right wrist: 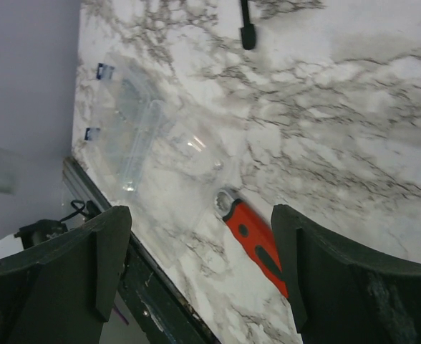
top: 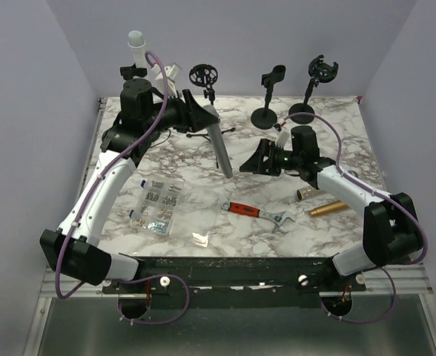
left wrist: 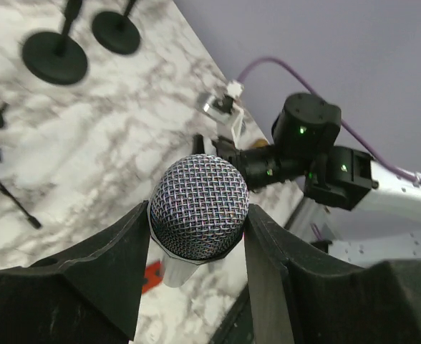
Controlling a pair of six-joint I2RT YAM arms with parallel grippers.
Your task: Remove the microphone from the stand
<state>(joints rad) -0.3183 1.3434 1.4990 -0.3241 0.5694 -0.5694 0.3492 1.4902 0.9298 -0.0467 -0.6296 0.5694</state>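
Clutter lies nearest: an adjustable wrench [top: 259, 213] and a clear parts box [top: 159, 204] by the near edge. Mid-table, the right gripper [top: 244, 167] hangs spread and empty. Just left of it, the left gripper [left wrist: 198, 215] pinches the microphone [top: 219, 148] by its mesh head, apparently clear of the shock-mount stand [top: 203, 76]. Passing it to the right gripper seems next.
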